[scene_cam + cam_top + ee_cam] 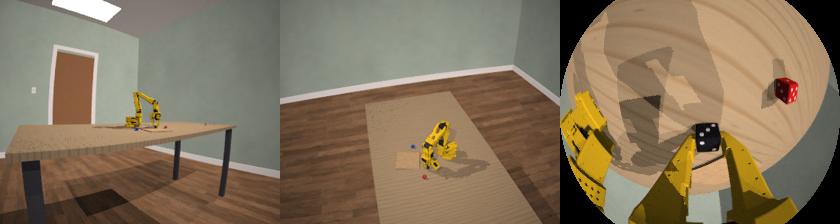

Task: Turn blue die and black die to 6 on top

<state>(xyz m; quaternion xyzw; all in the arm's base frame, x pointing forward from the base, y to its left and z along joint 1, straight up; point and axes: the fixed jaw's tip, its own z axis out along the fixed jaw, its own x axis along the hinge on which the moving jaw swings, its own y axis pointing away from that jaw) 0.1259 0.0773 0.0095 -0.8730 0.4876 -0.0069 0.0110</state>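
Observation:
My gripper [709, 150] [424, 162] [155, 125] is shut on the black die [708, 137], gripping it at the fingertips just above the table, by the right edge of the small tan mat [406, 161]. The face of the black die turned to the wrist camera shows three white pips. The red die [786, 90] [424, 177] [165, 127] lies on the table just in front of the mat, off it. The blue die [412, 146] [136, 128] lies on the table just behind the mat, also off it.
The yellow arm's base [448, 149] stands right of the mat on the long wooden table [445, 195]. The arm casts a shadow to the right. A dark speckled patch [389, 110] marks the table's far left part.

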